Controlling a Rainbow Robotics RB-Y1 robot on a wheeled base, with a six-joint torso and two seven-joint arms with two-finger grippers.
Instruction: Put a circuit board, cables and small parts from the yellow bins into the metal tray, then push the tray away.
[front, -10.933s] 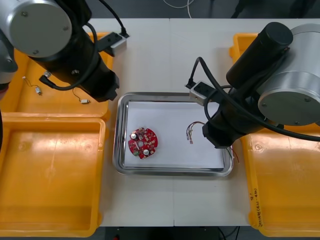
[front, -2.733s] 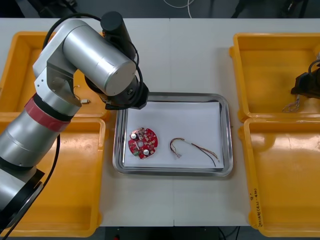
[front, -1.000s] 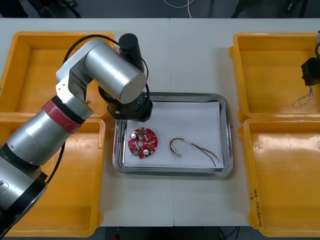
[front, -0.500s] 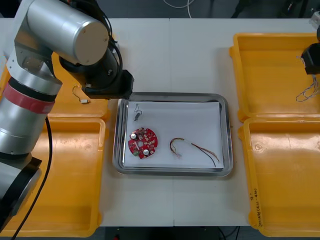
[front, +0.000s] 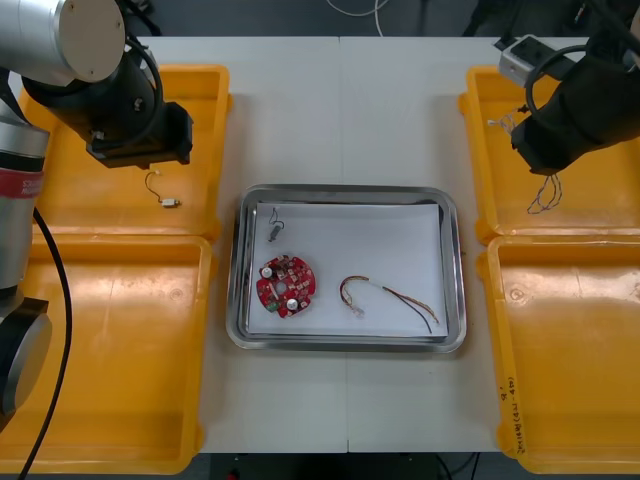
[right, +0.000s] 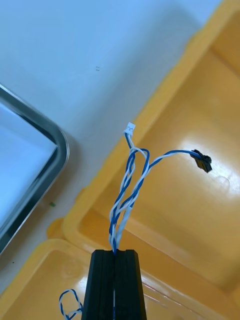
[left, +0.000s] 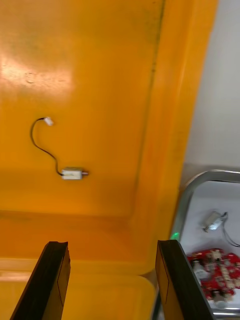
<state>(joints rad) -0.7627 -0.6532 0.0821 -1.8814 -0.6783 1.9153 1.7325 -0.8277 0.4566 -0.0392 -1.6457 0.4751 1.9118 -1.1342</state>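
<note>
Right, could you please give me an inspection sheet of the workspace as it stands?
Surface: light table.
Job's things: metal tray holds round red circuit board, red and yellow cable, small metal part; second small metal part in far-left yellow bin.
Clutter: nothing seen.
Grippers: left gripper open above that bin; right gripper shut on twisted blue and white cable above far-right yellow bin.
Cables: job's both noted above.
Surroundings: white cable on the dark floor beyond the table.

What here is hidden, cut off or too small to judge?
- Front view: left arm covers part of the far left bin.
- Right wrist view: blue-white loop beside the right gripper, cut by the edge.
- Left wrist view: circuit board, cut by the edge beside the left gripper.
</note>
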